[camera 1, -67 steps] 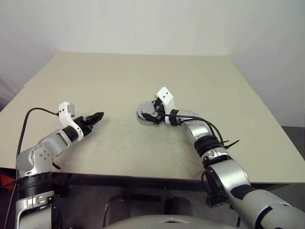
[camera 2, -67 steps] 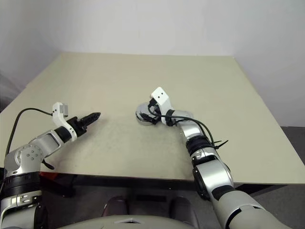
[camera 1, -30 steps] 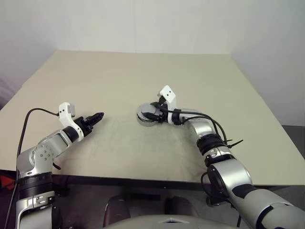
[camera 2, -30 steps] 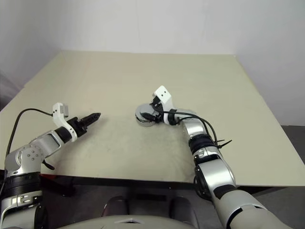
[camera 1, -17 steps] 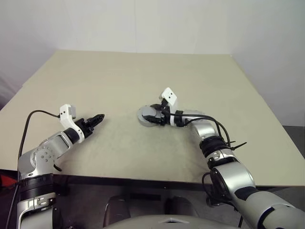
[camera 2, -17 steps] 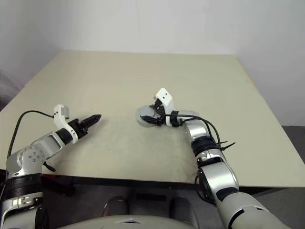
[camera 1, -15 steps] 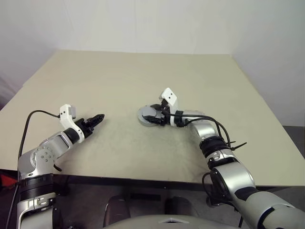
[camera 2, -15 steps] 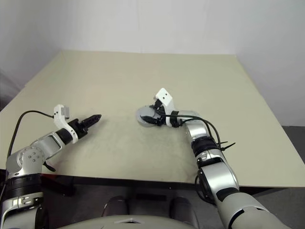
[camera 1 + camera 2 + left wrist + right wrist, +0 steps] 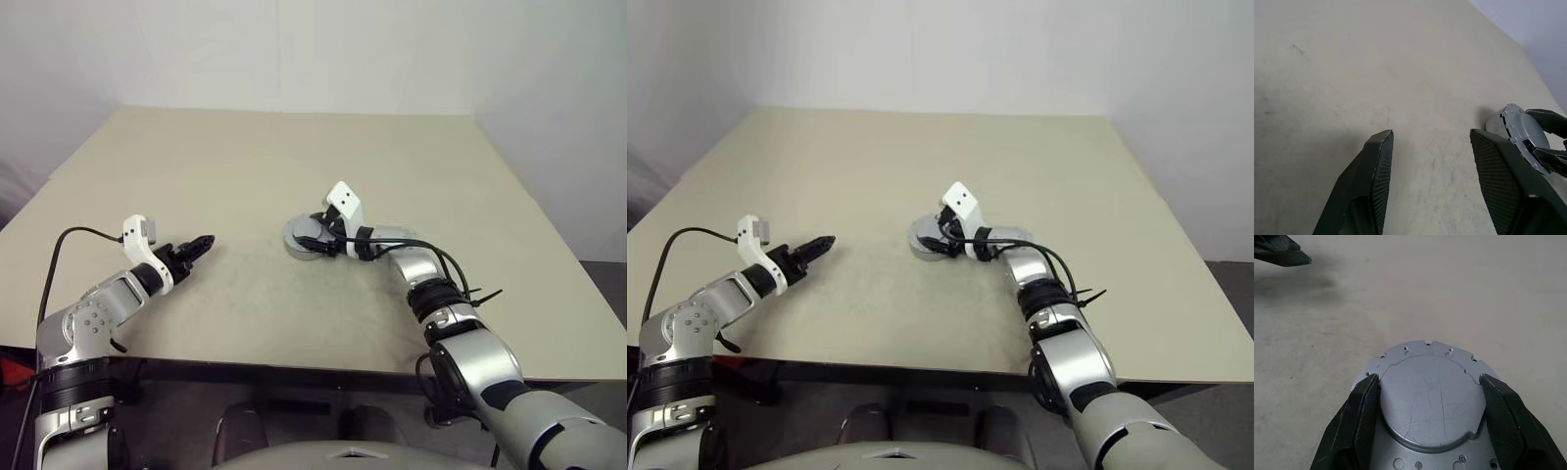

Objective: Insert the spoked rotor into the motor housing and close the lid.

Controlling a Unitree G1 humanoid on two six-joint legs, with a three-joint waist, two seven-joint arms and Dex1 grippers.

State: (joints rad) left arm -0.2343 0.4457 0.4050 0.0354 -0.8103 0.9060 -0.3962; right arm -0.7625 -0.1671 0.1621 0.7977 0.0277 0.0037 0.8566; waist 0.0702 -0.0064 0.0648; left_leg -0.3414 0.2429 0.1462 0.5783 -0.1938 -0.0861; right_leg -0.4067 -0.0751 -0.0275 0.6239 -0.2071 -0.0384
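Observation:
The motor housing sits near the middle of the table, and it shows from above as a round silver lid with a flanged rim. My right gripper reaches it from the right. Its two black fingers press against opposite sides of the lid's raised disc. My left gripper hovers low over bare table at the left, well apart from the housing, its fingers spread with nothing between them. The spoked rotor is hidden.
The beige table stretches wide behind and beside the housing. Its near edge runs beneath both arms. A black cable loops from the left wrist.
The right wrist has rolled a little while staying on the lid. The housing and the left arm have kept their places.

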